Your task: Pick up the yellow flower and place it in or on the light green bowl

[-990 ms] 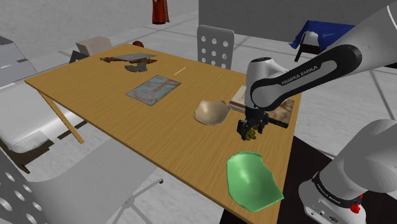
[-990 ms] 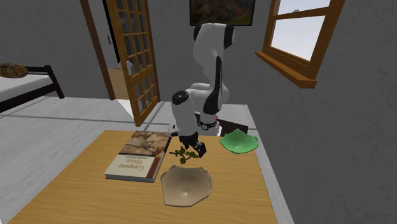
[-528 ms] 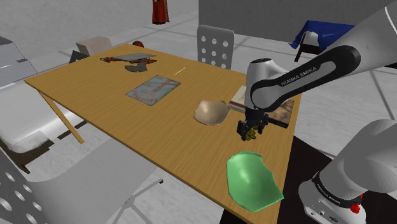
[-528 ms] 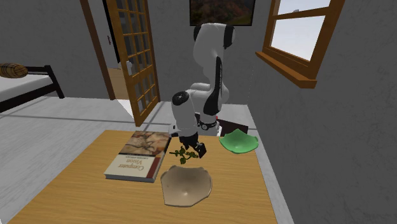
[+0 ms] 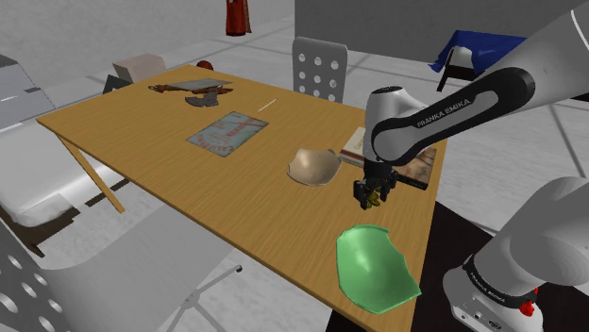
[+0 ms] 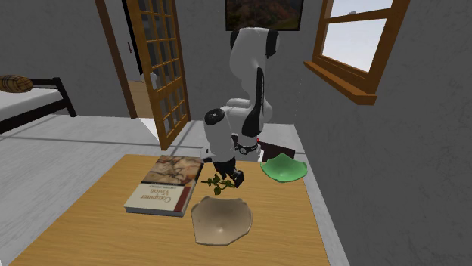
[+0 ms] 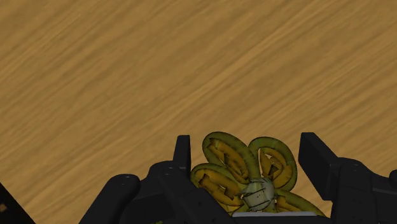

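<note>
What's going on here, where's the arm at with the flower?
The white arm's claw is open around the yellow flower, with a finger on each side. It hangs over the wooden table, between the tan bowl and the green bowl, and the flower still rests on the surface. The flower is not yet in the green bowl, which sits at the table's edge near the stand.

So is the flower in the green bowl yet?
Out. The flower lies on the table between the gripper's open fingers, apart from the green bowl.
</note>
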Controlling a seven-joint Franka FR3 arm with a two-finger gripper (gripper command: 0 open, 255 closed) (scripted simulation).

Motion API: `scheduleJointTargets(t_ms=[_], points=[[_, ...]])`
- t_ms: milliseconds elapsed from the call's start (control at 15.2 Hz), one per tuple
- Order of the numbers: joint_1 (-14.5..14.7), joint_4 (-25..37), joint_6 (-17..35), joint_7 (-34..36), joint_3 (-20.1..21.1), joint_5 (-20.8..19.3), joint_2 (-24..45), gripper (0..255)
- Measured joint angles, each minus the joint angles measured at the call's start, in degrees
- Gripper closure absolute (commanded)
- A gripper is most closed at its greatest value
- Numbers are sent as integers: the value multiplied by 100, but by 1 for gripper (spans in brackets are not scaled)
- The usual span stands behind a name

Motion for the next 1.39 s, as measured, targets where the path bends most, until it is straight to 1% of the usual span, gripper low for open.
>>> scheduleJointTargets(t_ms=[132, 264, 1056, 1386], points=[[0, 0, 1, 0, 0, 0, 0, 255], [5, 24, -124, 13, -1, 1, -102, 255], [-8, 437, -1298, 71, -71, -60, -867, 255], [-16, 669, -1735, 94, -99, -88, -1073, 255]])
